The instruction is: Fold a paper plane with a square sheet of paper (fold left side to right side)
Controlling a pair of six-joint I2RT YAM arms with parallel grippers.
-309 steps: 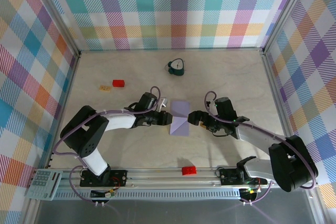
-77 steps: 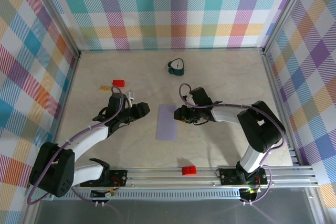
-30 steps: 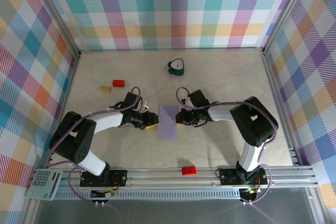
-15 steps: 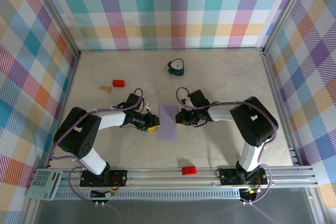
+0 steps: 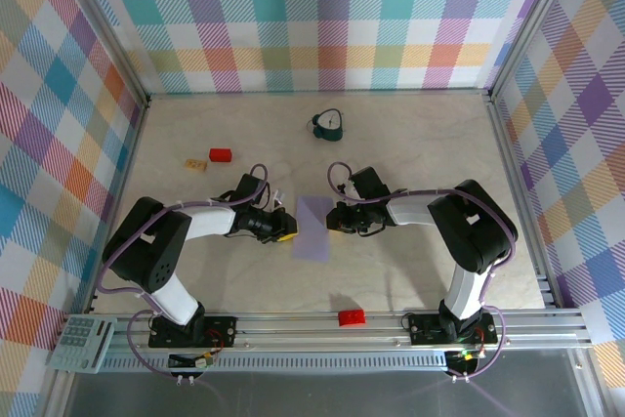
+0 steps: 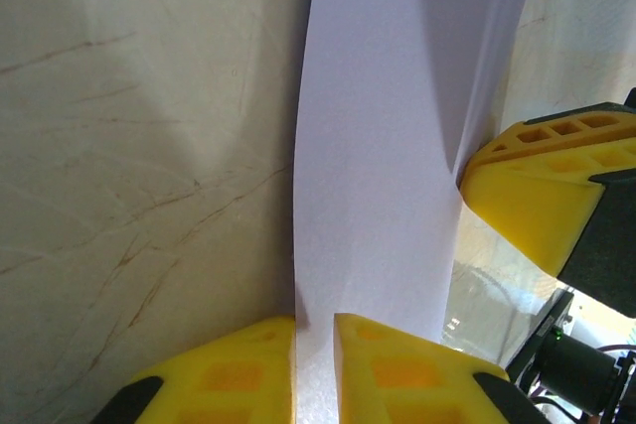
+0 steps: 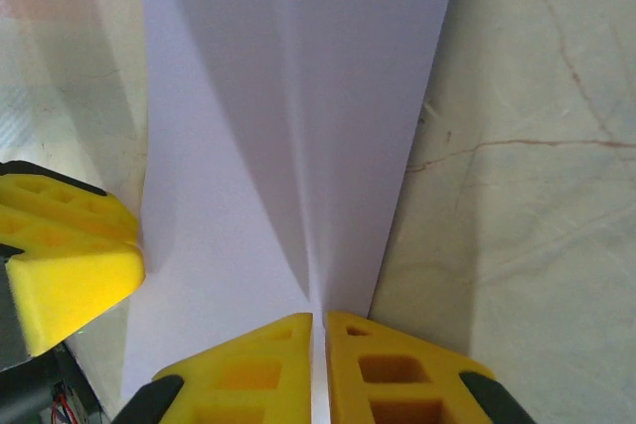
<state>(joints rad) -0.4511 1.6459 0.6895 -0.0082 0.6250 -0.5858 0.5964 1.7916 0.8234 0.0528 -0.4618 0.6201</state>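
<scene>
Lavender is what catches the eye: the sheet of paper (image 5: 312, 229) lies in the middle of the bench (image 5: 420, 144) as a narrow upright strip, with one arm reaching in from each side.

The left tool (image 5: 289, 232) sits at the strip's left edge. Seen from its own wrist, its two yellow fingers (image 6: 407, 364) are drawn nearly together, with only a thin slit between them, and the paper runs straight into that slit. It is still closing on the sheet. The paper arches up a little from the bench beyond the fingers.

The right tool (image 5: 334, 219) meets the strip's right edge, slightly farther back than the left one. Its yellow fingers (image 7: 397, 369) are likewise all but closed, and the paper's edge runs between them. A soft crease fans out across the sheet from that point. Each wrist view also catches a yellow fingertip of the opposite tool touching the far edge of the paper.

Well apart from all this, a dark teal clock-like object (image 5: 330, 125) stands toward the back of the bench. A red block (image 5: 221, 154) and a tan block (image 5: 197, 164) lie at the back left. Another red block (image 5: 351, 317) rests by the near rail.
</scene>
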